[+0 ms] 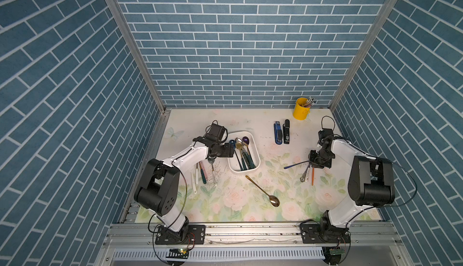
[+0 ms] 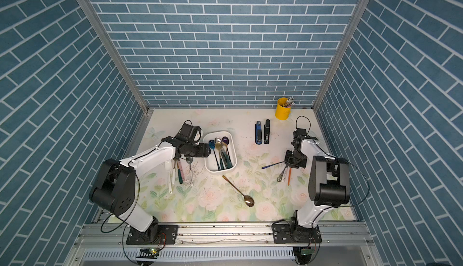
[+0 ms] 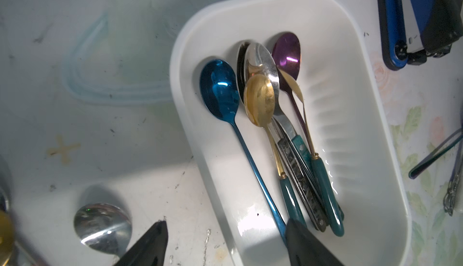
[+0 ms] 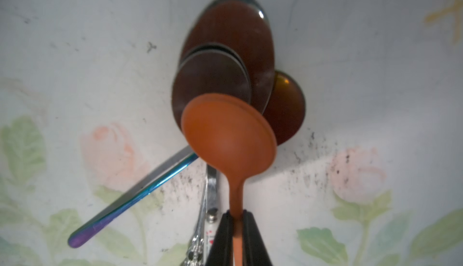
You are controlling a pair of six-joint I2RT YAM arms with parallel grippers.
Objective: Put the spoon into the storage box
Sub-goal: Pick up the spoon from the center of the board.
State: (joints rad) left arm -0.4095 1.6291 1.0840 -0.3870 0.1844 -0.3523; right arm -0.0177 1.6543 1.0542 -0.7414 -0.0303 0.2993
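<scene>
Right wrist: matte orange spoon (round-bowled)

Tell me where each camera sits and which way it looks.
Top views: high over the robot's side, looking down at the table; left arm and right arm show.
Left wrist: on the left arm, looking down into the box; the open left tool shows.
Right wrist: on the right arm, looking down at the orange spoon; the right tool pinches it.
Shared: the box shows from the top too.
</scene>
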